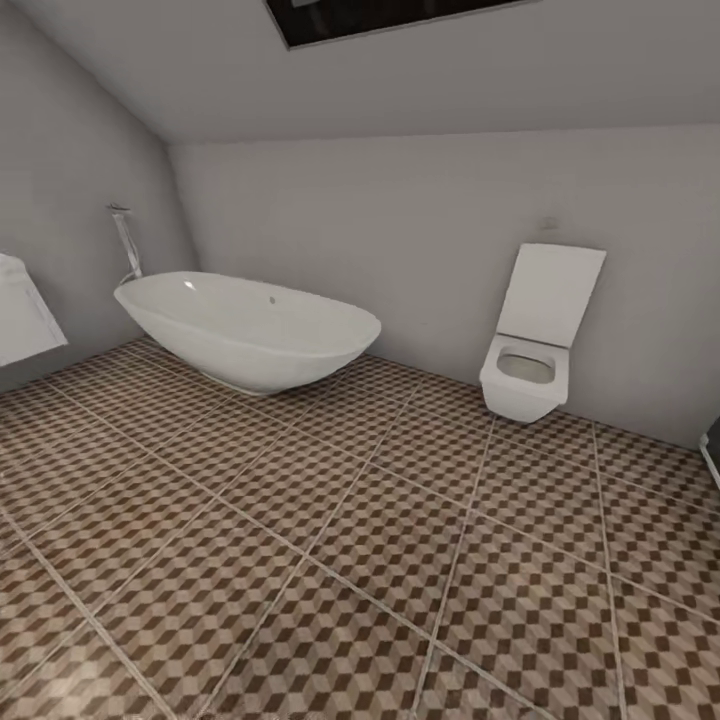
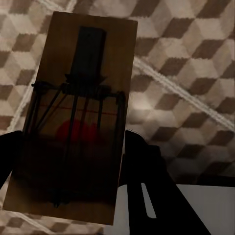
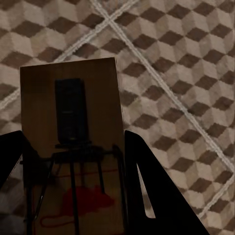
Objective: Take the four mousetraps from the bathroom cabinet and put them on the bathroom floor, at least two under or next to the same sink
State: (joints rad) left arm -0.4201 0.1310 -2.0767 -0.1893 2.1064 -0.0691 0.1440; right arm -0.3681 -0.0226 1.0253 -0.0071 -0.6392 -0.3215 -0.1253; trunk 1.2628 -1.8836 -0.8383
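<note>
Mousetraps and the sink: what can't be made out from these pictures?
- Left hand: its mousetrap has all its corners inside the frame in the left wrist view.
- Right hand: the near end of its mousetrap is cut off by the frame edge in the right wrist view.
- Head view: a white fixture is cut by the left edge; sink or not, cannot tell.
- Dark object is cropped at the right edge, unidentifiable.
</note>
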